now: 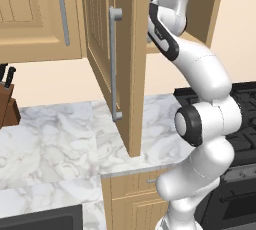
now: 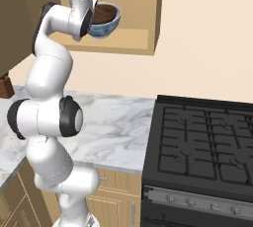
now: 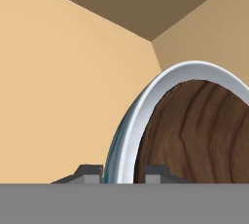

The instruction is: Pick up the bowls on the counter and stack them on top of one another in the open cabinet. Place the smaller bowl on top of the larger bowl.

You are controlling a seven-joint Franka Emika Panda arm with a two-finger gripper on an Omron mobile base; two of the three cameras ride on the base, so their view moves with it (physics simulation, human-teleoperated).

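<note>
Two nested bowls (image 2: 105,19) in tool (image 3: 122,174)

I see the light wooden cabinet door (image 1: 116,64) with its long grey bar handle (image 1: 115,64) swung out over the veined marble counter (image 1: 55,134), blocking my left approach. The wooden shelf (image 2: 133,38) right of the white-blue bowl (image 2: 105,27) is passable; the black stove top (image 2: 207,142) sits low, well apart.
</note>
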